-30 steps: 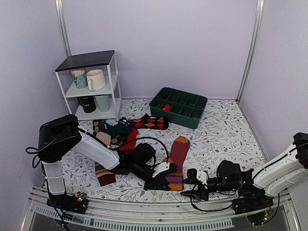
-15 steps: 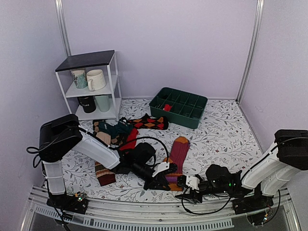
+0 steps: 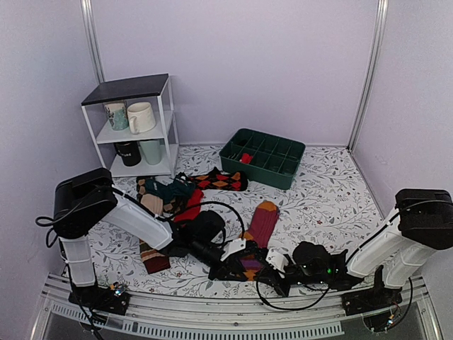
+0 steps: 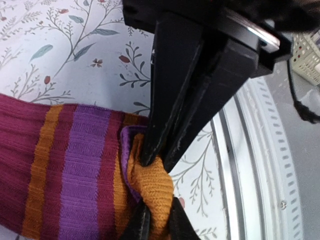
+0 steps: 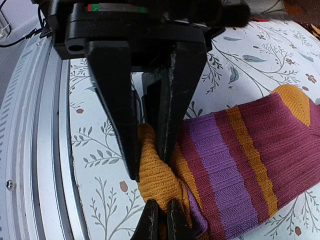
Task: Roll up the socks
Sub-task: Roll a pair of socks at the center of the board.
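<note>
The maroon socks [image 3: 262, 223] lie flat on the flowered table, their purple-and-orange striped end toward the front edge. Both grippers meet at that end. My left gripper [image 3: 244, 268] [image 4: 159, 220] holds the bunched orange cuff [image 4: 152, 182] between its narrowly parted fingertips. My right gripper [image 3: 270, 271] [image 5: 162, 217] faces it and pinches the same orange cuff [image 5: 157, 175] with its tips almost together. In each wrist view the other gripper's black fingers [image 4: 175, 100] [image 5: 112, 100] come down from the top onto the fold.
A heap of other socks [image 3: 173, 195] lies behind the left arm, with an argyle pair [image 3: 219, 180] and a brown striped sock [image 3: 152, 256]. A green compartment tray [image 3: 263, 157] stands at the back, a white shelf [image 3: 134, 127] with mugs at the back left. The metal front rail [image 3: 212, 312] is close by.
My right gripper has moved left to the socks' striped end and shut on the orange cuff. The left arm has hardly moved; its jaws have eased slightly. The cuff is now bunched up.
</note>
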You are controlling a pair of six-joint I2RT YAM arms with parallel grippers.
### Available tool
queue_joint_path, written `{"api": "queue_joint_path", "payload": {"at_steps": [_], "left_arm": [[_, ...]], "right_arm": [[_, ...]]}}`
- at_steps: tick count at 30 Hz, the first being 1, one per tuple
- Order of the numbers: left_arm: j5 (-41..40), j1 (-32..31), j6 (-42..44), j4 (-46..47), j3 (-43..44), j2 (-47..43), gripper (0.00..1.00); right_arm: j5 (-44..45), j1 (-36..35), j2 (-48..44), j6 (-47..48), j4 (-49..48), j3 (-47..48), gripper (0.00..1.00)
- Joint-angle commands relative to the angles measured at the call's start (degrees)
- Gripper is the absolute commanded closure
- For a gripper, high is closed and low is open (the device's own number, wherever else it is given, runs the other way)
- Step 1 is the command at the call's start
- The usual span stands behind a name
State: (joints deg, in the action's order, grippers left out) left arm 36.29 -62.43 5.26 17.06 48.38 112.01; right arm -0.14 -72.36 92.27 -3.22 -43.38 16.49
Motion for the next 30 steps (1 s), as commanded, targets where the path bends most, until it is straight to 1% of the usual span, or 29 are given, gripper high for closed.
{"api": "queue_joint_path", "payload": {"at_steps": [1,3,5,7,8,10,11,13,15,17,18,20,23,26,30], "left_arm": [[-6.4,0.3,0.6,-11.1,-4.4,-1.4,0.8],[-8.3,0.2,1.2,-9.9,-4.6,-4.5,0.76],[-11.1,0.2,1.9,-7.6,-5.9,-8.3,0.75],[-15.7,0.3,2.2,-4.0,-8.1,-12.3,0.75],[-17.6,0.2,2.6,-1.8,-9.6,-14.4,0.73],[-20.4,0.2,3.9,3.5,-13.7,-18.4,0.65],[-21.1,0.0,4.5,6.4,-16.3,-21.2,0.64],[-21.8,-1.7,8.1,11.7,-20.1,-25.0,0.62],[-24.6,-5.1,14.3,16.4,-22.6,-27.3,0.62],[-24.8,-6.6,17.9,19.0,-23.6,-27.6,0.62],[-24.5,-6.9,19.2,19.4,-23.4,-27.2,0.6],[-24.0,-7.3,21.9,19.9,-22.7,-25.6,0.53],[-23.6,-7.7,24.6,18.7,-20.1,-21.7,0.53],[-22.8,-7.8,25.4,17.2,-17.0,-17.7,0.53],[-22.3,-8.4,25.8,17.2,-15.8,-14.3,0.53]], "right_arm": [[0.7,-0.3,4.1,-8.4,8.4,0.3,0.99],[1.3,-0.3,3.3,-9.9,8.9,-0.1,1.0],[1.1,-0.2,1.9,-11.3,10.1,-0.3,1.0],[-0.3,-0.1,0.0,-12.7,11.0,-0.7,1.0],[-1.2,0.0,-1.2,-13.3,11.1,-1.1,1.0],[-4.0,1.0,-3.0,-15.3,11.0,-2.0,1.0],[-5.9,1.9,-3.5,-16.0,11.1,-2.2,1.0],[-9.6,3.8,-3.8,-18.0,11.9,-2.1,1.0],[-13.5,5.8,-3.4,-20.7,14.0,-1.1,1.0],[-16.8,7.7,-2.1,-23.5,17.1,0.7,1.0],[-18.5,8.8,-1.4,-24.4,18.4,1.5,1.0],[-22.8,10.9,0.6,-26.2,20.8,3.1,1.0],[-28.0,12.5,3.7,-26.9,24.3,6.1,1.0],[-30.0,13.6,5.4,-26.2,26.0,7.4,1.0],[-31.6,14.1,6.2,-25.3,27.0,8.2,1.0]]}}
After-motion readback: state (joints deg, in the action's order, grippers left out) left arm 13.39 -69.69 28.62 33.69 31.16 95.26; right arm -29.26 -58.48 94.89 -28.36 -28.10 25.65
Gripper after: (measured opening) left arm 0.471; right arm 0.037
